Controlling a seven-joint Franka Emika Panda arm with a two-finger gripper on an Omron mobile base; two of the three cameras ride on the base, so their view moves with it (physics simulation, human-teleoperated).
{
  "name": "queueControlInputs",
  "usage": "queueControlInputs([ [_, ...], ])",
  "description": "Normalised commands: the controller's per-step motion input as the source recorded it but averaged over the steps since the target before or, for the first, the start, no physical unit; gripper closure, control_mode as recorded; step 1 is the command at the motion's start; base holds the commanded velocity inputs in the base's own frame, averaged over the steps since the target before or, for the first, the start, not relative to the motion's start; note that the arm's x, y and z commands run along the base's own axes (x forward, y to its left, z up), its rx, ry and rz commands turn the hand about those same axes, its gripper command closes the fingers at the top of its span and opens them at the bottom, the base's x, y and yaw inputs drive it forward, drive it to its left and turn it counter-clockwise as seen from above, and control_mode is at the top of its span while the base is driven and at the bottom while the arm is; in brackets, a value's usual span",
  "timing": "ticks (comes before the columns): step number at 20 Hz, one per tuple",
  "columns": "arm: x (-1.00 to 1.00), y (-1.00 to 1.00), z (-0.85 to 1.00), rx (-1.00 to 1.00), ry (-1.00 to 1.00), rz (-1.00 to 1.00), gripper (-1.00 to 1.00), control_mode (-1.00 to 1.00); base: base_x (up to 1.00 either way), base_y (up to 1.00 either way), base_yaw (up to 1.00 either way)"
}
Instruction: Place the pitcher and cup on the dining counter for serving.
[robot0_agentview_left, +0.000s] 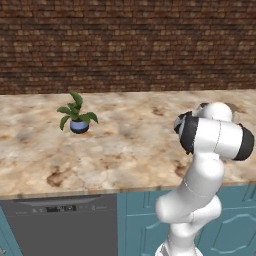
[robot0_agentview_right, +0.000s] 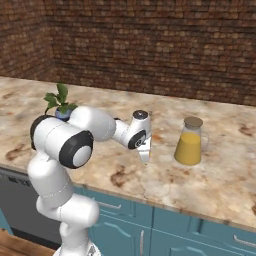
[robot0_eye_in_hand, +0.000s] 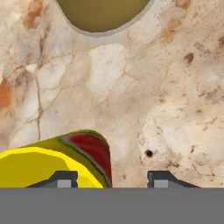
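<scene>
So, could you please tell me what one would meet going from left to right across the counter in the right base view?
Potted plant → end effector → pitcher, all over the dining counter.

The dining counter (robot0_agentview_right: 210, 185) carries few obstructions. A potted plant (robot0_agentview_left: 77, 118) stands toward its left half, with bare stone on every side of it. The pitcher (robot0_agentview_right: 189, 141) stands upright right of the arm's wrist, a strip of bare surface between them. In the hand view the cup (robot0_eye_in_hand: 57, 164) sits directly at the gripper (robot0_eye_in_hand: 111, 179), overlapping the left fingertip (robot0_eye_in_hand: 61, 179); the right one has bare stone beside it. Open marbled surface lies between cup and pitcher. The front edge and far right are unobstructed. A brick wall (robot0_agentview_right: 150, 45) closes the back and the left end.
</scene>
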Motion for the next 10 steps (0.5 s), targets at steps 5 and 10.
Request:
queueControlInputs([
  [5, -0.66, 0.0, 0.84, 0.0, -0.07, 0.0, -1.0, -1.0, 0.0, 0.0, 0.0],
  [10, -0.86, 0.08, 0.87, 0.0, -0.08, 0.0, -1.0, -1.0, 0.0, 0.0, 0.0],
])
